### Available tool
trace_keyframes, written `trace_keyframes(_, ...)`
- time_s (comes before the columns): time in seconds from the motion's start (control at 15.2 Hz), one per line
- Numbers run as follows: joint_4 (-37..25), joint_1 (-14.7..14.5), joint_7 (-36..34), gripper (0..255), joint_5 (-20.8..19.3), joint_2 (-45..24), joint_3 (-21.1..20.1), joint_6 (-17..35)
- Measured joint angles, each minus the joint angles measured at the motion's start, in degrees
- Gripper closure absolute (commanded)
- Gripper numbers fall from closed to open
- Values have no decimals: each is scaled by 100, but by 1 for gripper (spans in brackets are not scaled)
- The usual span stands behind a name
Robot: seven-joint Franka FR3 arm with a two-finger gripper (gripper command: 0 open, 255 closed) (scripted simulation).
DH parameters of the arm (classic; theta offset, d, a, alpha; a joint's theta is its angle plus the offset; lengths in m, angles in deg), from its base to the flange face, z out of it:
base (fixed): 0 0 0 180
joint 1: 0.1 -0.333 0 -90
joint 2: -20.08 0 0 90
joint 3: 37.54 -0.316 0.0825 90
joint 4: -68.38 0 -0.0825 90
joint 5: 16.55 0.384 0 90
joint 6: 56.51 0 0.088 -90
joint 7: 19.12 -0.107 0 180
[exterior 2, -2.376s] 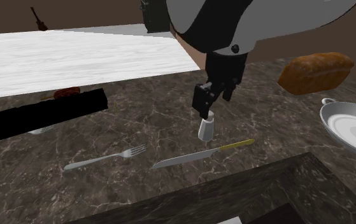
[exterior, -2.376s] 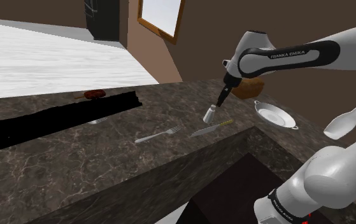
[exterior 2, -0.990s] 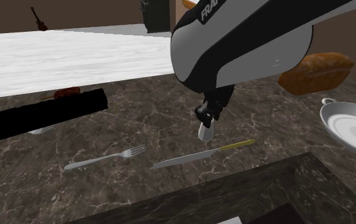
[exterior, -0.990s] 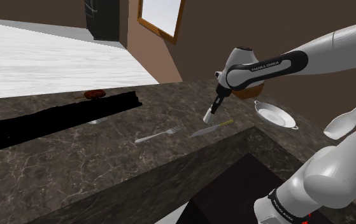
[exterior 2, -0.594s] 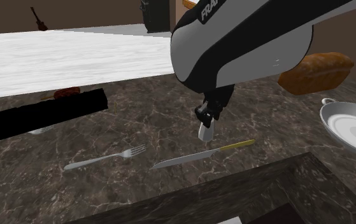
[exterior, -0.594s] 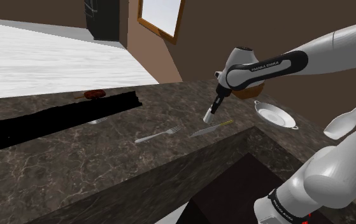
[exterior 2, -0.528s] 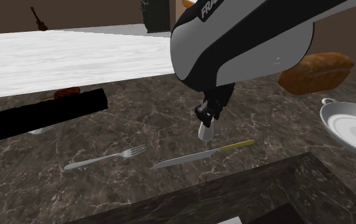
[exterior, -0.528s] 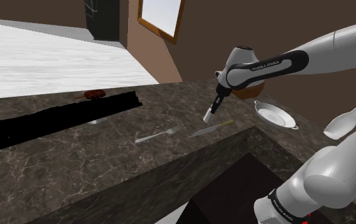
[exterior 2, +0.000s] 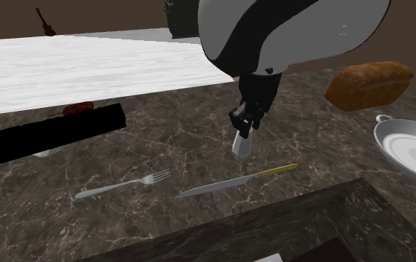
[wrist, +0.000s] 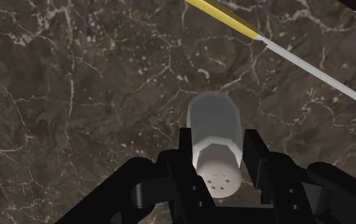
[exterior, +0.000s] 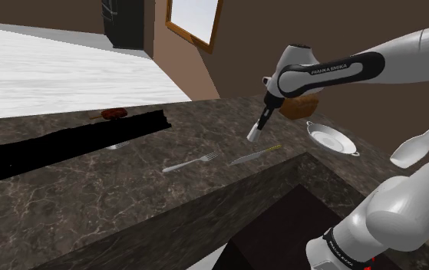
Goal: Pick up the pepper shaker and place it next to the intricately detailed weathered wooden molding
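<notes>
Gripper held the pale pepper shaker clamped and tilted, near the counter's front edge, just behind the knife. Seemed best to lift clear, grip firm, before swinging toward the long black molding.

**Veined stone, matt grey shaker.** The bench is dark brown stone, veined in pale cream and lightly polished. The pepper shaker is pale grey, smooth and matt, with a faceted body and a flat cap pierced by small holes. The pincer clasping it is black with a dull, plastic-like sheen. Near the shaker lie a fork of bright silvery metal and a knife with a matching blade and a glossy yellow handle. Farther from the shaker, a loaf shows a rough brown crust, and a dish is smooth, glossy white. The arm wears a shiny white shell. The long bar is flat black, and its material cannot be told.
</notes>
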Motion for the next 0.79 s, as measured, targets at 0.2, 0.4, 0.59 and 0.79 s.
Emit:
trace_keyframes(0.2,-117,-6,-7,255,-3,128,-15,-245)
trace_keyframes(0.4,-270,-6,5,255,-1,219,-19,-489)
trace_keyframes(0.59,-438,-13,7,255,3,294,-31,-732)
trace_keyframes(0.79,-613,-14,19,255,7,357,-36,-969)
